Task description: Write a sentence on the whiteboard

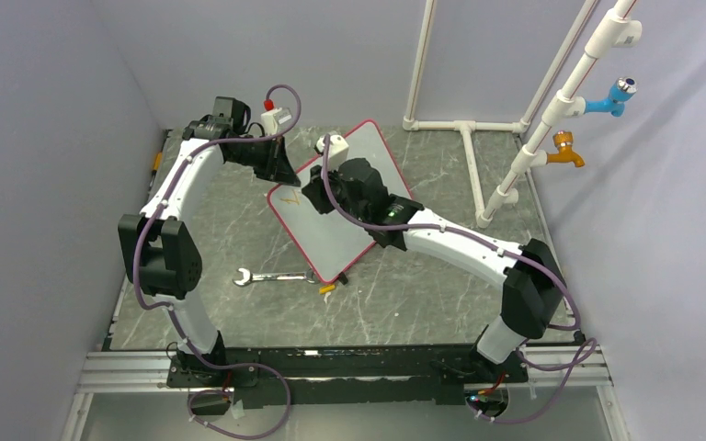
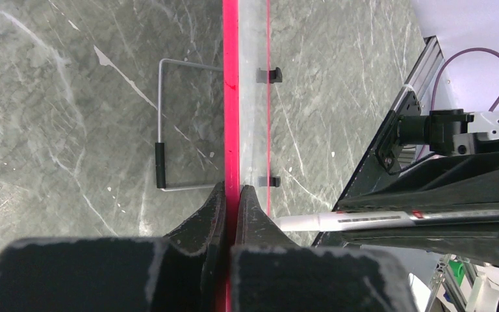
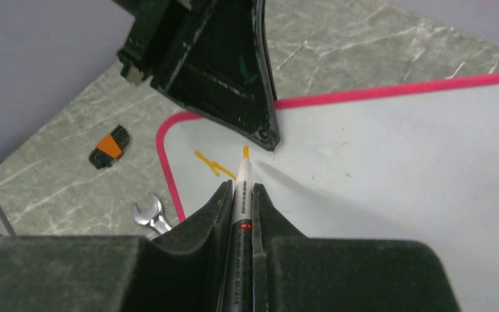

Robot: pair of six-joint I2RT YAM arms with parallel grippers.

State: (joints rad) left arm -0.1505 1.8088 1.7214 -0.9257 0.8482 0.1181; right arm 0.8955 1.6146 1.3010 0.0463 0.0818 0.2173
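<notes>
The left claw [image 2: 232, 192] is pinching the red rim of the whiteboard [image 1: 345, 230], with a finger pressed on each side of the edge. It is steadying the board, not writing. From this claw the board is stretching away to the right across the grey table [image 1: 423, 294], toward the other claw. The gripped edge is raised well off the table. A wrench [image 1: 271, 276] is lying on the table on the near side of the left claw, just off the board's edge.

The right claw [image 3: 242, 188] is closed on a marker [image 3: 243, 172], whose orange tip is poking out ahead of the fingers. Just left of that tip a short orange stroke [image 3: 211, 166] is showing on the white surface. Whether the tip is touching the board or hovering just above it is unclear.

Judging by that single mark, the writing is only just beginning and nearly the whole sentence is left to do. The next move calls for light downward pressure and small, controlled strokes from the right claw. It should be working rightward into the bare white and steering clear of the left claw, which is sitting close beyond the tip
</notes>
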